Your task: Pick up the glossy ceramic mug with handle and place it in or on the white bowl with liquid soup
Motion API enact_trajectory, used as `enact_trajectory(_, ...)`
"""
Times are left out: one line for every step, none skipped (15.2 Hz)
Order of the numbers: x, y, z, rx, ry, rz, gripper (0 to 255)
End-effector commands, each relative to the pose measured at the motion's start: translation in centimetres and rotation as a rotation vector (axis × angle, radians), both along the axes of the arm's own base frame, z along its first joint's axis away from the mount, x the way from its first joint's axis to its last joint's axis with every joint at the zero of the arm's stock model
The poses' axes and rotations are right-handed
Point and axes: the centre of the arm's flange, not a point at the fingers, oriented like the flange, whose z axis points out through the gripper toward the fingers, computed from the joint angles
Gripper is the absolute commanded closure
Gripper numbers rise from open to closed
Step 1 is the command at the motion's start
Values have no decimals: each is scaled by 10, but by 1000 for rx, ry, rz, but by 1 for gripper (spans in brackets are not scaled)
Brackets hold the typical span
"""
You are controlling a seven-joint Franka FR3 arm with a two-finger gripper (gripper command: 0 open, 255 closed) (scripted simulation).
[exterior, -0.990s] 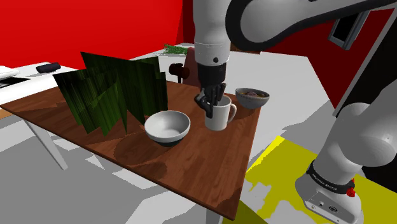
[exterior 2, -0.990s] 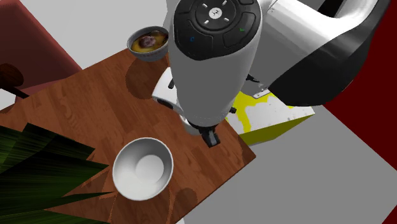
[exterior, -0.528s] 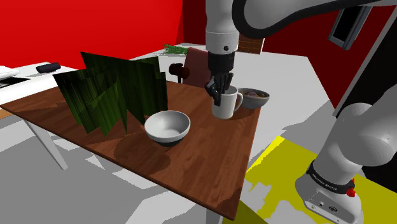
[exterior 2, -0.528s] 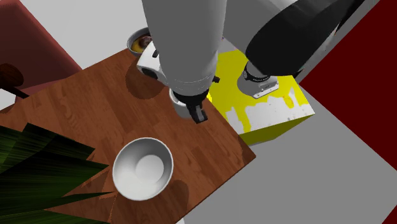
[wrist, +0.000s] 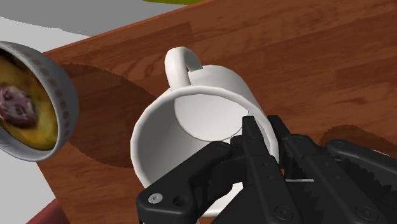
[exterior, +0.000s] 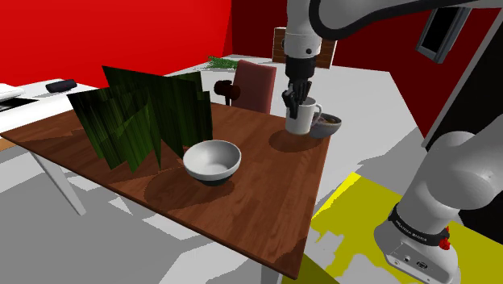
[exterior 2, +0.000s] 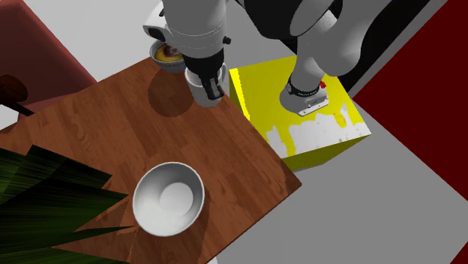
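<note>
A glossy white mug with a handle hangs above the wooden table, its shadow lying on the wood below it. My gripper is shut on the mug's rim from above. In the wrist view one finger is inside the mug and the other outside its wall; the handle points away from the fingers. The soup bowl, white with a patterned rim and yellowish soup, stands at the table's far corner right beside the mug. From overhead, the mug hangs close to the soup bowl.
An empty white bowl stands mid-table. A tall dark-green leafy plant covers the shoulder view's left side of the table. A reddish chair stands behind the table. My yellow stand is just off the table's edge.
The arm has lifted the mug off the table beside the empty bowl and carried it toward the far corner, close up to the soup bowl. The grip stayed shut.
</note>
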Motion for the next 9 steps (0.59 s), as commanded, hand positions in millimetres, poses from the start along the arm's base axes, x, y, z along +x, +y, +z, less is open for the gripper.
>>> enact_trajectory(4, -27, 1, 0, 0, 2, 255)
enact_trajectory(6, -40, 2, 0, 0, 2, 255)
enact_trajectory(8, -53, 3, 0, 0, 2, 255)
enact_trajectory(10, -66, 4, 0, 0, 2, 255)
enact_trajectory(12, -79, 4, 0, 0, 2, 255)
enact_trajectory(14, -92, 5, 0, 0, 2, 255)
enact_trajectory(16, -105, 6, 0, 0, 2, 255)
enact_trajectory(18, -118, 7, 0, 0, 2, 255)
enact_trajectory(21, -131, 8, 0, 0, 2, 255)
